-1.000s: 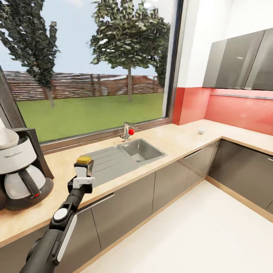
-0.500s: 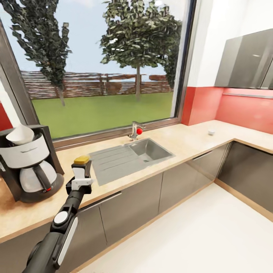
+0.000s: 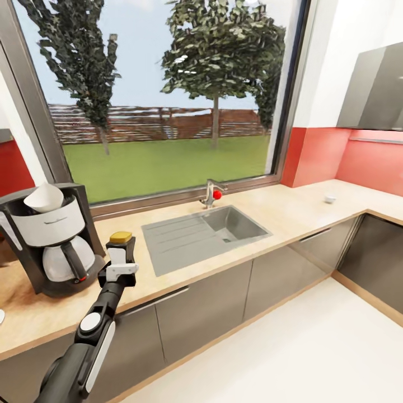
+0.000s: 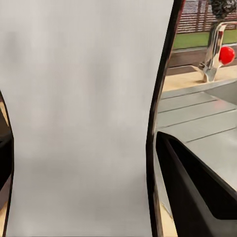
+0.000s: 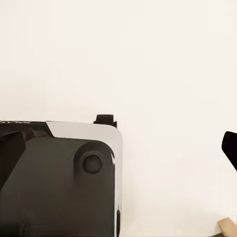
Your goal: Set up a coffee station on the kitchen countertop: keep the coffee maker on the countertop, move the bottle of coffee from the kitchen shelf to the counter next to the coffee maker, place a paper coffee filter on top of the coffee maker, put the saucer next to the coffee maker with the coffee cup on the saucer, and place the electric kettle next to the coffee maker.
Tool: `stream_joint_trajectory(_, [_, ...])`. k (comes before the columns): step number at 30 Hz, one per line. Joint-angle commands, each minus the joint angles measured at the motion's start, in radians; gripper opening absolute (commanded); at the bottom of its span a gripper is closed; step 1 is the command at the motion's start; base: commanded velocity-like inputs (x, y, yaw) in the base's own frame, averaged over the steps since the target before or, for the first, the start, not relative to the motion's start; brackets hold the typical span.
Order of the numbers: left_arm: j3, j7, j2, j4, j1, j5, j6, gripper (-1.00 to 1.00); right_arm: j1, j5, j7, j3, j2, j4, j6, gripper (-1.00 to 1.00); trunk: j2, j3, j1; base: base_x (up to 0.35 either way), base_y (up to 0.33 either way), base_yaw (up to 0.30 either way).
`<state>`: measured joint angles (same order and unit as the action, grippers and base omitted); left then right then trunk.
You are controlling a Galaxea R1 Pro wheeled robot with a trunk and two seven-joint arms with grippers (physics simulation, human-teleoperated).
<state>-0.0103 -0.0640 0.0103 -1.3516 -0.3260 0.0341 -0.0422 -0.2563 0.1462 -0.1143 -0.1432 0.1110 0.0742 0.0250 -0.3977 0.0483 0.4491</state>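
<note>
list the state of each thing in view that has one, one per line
left gripper: shut on the bottle of coffee
bottle of coffee: upright, yellow cap on, held above the counter edge
coffee maker: upright on the countertop
paper coffee filter: resting on top of the coffee maker
carafe: seated in the coffee maker
faucet: no water visible
sink: empty
right gripper: open, empty

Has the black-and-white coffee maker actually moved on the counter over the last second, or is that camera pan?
No, camera pan. The black-and-white coffee maker drifts right in the head view, but the steel sink and red-knobbed faucet drift likewise, so it keeps its spot on the counter.
</note>
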Motion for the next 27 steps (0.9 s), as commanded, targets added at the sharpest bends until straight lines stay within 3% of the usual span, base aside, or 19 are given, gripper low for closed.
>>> stream_joint_trajectory(1, [0.001,-0.003,0.0,-0.001,-0.001,0.005,-0.004,-1.0,-0.001,0.01,-0.004,-0.009,0.0,-0.001,0.003,1.0,-0.002,0.002,0.001,0.104,0.0,0.003])
stream_joint_trajectory(8, [0.002,-0.002,0.0,-0.001,0.001,0.0,-0.004,-1.0,-0.001,0.01,-0.004,-0.01,0.002,-0.003,0.003,1.0,-0.002,0.002,0.001,0.043,0.0,0.0])
stream_joint_trajectory(19, [0.003,-0.003,-0.001,0.0,0.001,0.001,-0.004,-1.0,-0.001,0.011,-0.004,-0.009,0.002,-0.005,0.003,1.0,-0.002,0.002,0.001,0.253,-0.051,0.112])
stream_joint_trajectory(27, [0.003,-0.002,-0.001,0.001,0.001,0.001,-0.004,-1.0,-0.001,0.012,-0.004,-0.01,0.002,-0.004,0.003,1.0,-0.002,0.002,0.001,0.046,-0.023,0.019])
